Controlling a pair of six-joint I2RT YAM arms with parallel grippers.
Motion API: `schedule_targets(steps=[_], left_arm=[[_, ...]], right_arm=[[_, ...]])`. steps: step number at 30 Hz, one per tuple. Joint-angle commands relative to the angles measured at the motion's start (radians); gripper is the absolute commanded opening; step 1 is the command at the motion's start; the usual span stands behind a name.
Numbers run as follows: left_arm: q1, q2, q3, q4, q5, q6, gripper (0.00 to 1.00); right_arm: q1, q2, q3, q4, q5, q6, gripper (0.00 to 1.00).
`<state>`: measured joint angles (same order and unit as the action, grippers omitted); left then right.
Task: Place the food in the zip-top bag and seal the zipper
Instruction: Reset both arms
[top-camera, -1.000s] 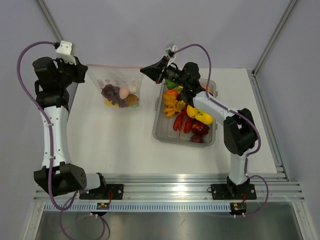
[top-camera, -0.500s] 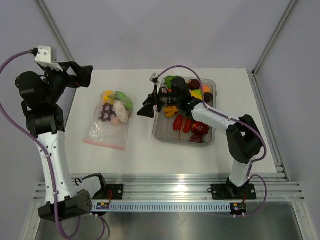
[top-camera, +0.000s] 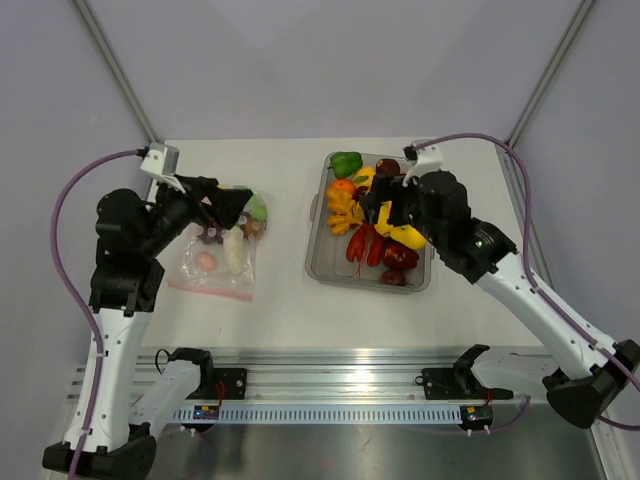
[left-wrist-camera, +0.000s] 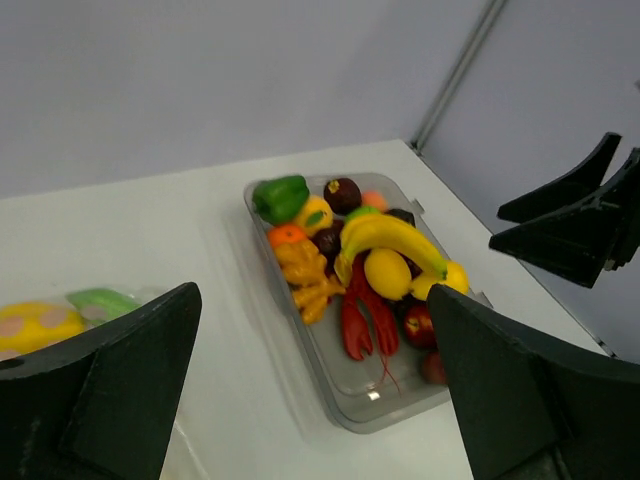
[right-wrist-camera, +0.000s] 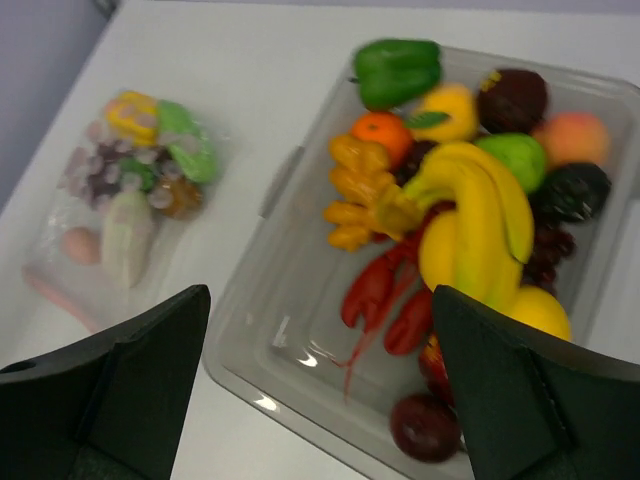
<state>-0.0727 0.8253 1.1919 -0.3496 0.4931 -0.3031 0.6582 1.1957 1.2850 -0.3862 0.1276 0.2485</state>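
**A:** From above, the zip-top bag is lying flat on the bench, no longer hanging stretched between the arms. Its zipper is facing the near edge.

**B:** Both arms are backing off. The left pincer is hovering over the bag's far end, the right pincer over the tray.

**A:** The left wrist view is showing that pincer gaping wide and carrying nothing (a corner of the bag is peeking in at lower left).

**B:** The right wrist view is showing the same: wide and empty, with the food sitting inside the bag off to the side.

**A:** So the arms are probably finishing, though whether the strip is pressed shut is not showing.
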Motion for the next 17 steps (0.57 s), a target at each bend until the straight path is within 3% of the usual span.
schedule_targets(steps=[1,6,13,17], left_arm=[[-0.100,-0.015,-0.096,0.021,-0.076,-0.025,0.99],[-0.260,-0.049,-0.175,0.096,-0.126,-0.002,0.99],[-0.334,0.026,-0.137,0.038,-0.159,0.029,0.99],[-0.374,0.040,-0.143,0.047,-0.175,0.027,0.99]], right_arm=[[-0.003,-0.118,-0.145,-0.135,0.369,0.103,1.00],[-0.002,-0.252,-0.263,-0.218,0.498,0.139,0.99],[-0.002,-0.375,-0.346,-0.324,0.587,0.323,0.99],[-0.002,-0.418,-0.380,-0.336,0.595,0.347,1.00]])
